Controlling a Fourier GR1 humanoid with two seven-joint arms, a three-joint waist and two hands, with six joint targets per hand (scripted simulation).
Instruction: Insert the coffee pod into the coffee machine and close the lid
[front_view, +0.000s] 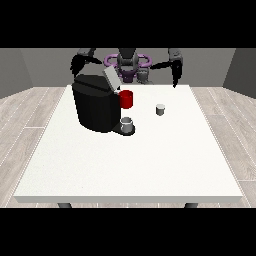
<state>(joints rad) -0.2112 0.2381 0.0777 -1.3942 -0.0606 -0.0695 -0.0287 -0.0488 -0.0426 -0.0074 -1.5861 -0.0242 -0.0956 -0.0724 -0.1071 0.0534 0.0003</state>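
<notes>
We see a white counter with a black coffee machine standing at its back left part as the view shows it. The machine's grey lid is tilted up, open. A small grey cup sits on the machine's front base, under the spout. A red pod holder juts from the machine, on its right side in the view, above the cup.

The coffee pod, small and pale grey, rests upright on the counter, well apart from the machine, to the right of the red pod holder. Nothing touches it.

The hand at the view's left hangs above and behind the machine's top left corner; it holds nothing that we can see, and we cannot tell how its fingers lie. The hand at the view's right is raised over the counter's far edge, behind the pod and apart from it. Its fingers point downward, look fairly straight, and hold nothing.

The robot's torso sits behind the counter, centred, arms spread out to both sides.
</notes>
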